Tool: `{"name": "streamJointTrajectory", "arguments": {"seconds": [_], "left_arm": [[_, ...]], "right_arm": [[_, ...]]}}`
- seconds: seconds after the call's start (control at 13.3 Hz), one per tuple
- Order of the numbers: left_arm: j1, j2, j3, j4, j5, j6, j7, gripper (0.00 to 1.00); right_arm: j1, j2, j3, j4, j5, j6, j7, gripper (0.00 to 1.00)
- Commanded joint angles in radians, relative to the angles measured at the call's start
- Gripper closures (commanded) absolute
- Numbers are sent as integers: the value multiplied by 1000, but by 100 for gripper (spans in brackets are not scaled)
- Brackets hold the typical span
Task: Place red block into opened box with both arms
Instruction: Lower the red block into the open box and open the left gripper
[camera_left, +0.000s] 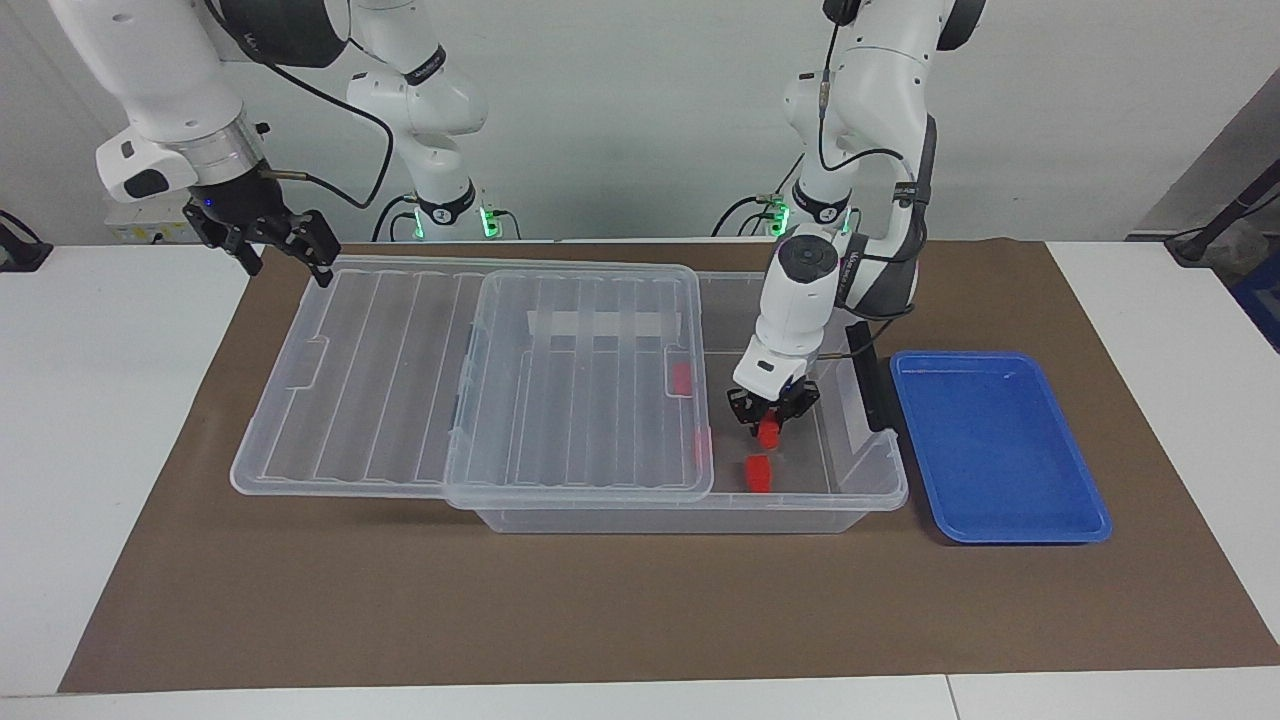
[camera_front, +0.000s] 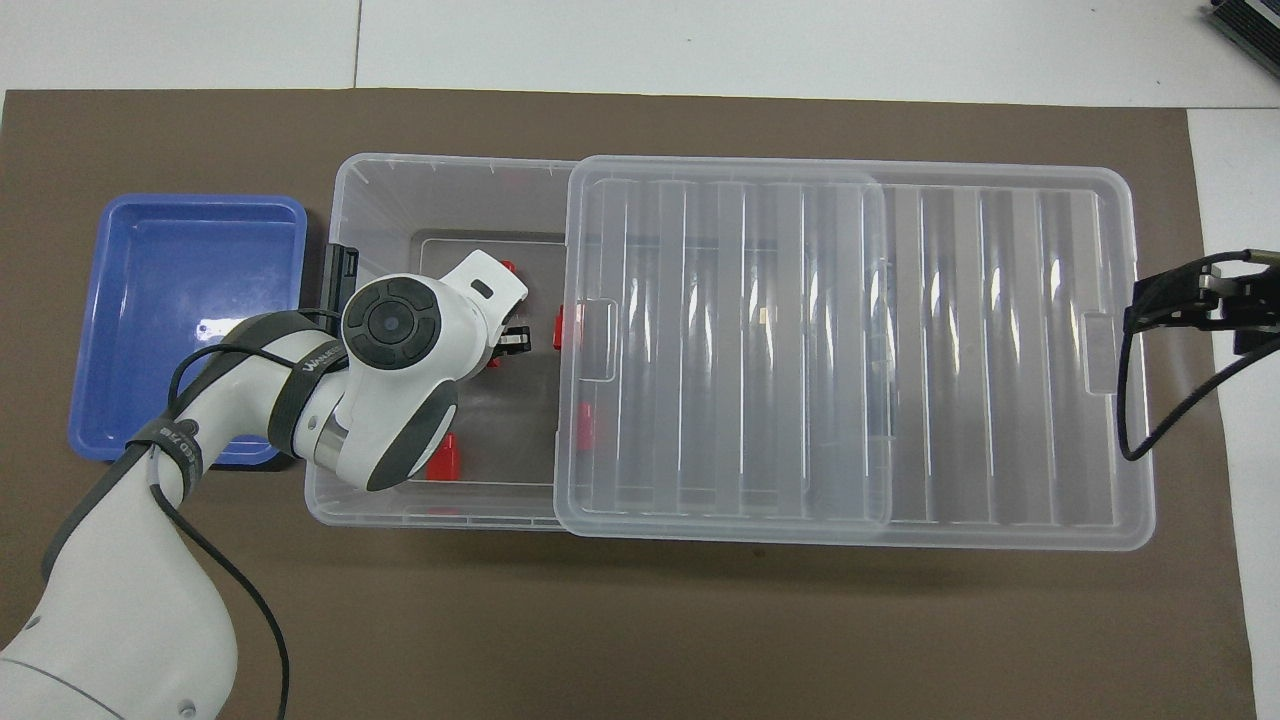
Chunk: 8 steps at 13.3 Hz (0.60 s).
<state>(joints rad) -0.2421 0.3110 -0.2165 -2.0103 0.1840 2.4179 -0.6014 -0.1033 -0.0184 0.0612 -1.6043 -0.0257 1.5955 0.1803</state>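
R gripper (camera_left: 285, 257) hangs by middle of lid's (camera_left: 400, 370) right-hand end; can't tell if fingers open. L gripper (camera_left: 770, 415) low inside box (camera_left: 880, 480), fingers clamped on red block (camera_left: 768, 432), long axis upright, pointing down. Another block (camera_left: 759, 473) lies farther out on box floor.

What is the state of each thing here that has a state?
box: open at the left arm's end.
lid: sits partly off, toward the right arm's end.
left pincer: shut on red block, inside the box.
right pincer: open, by the lid's end.
loose red block: lying on the box floor.
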Motion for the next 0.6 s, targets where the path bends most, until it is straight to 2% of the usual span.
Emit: {"name": "streamJointTrajectory", "arguments": {"seconds": [0.0, 0.15, 0.22, 0.38, 0.45, 0.53], "left_arm": [[-5, -6, 11, -28, 41, 29, -26, 88], [-5, -6, 11, -36, 55, 29, -24, 84], [-5, -6, 11, -36, 57, 29, -24, 72], [-5, -6, 11, -35, 57, 29, -24, 36], [-5, -6, 12, -31, 57, 29, -24, 28], [-5, -6, 12, -19, 57, 26, -24, 16]], "right_arm": [[-26, -20, 5, -68, 1, 66, 14, 100], [-64, -31, 3, -115, 1, 124, 8, 100], [-81, -29, 3, -134, 3, 150, 7, 100], [-114, -29, 3, -189, 1, 219, -2, 100], [-136, -23, 3, -201, 3, 230, -25, 100], [-154, -15, 3, -210, 3, 245, -51, 100]]}}
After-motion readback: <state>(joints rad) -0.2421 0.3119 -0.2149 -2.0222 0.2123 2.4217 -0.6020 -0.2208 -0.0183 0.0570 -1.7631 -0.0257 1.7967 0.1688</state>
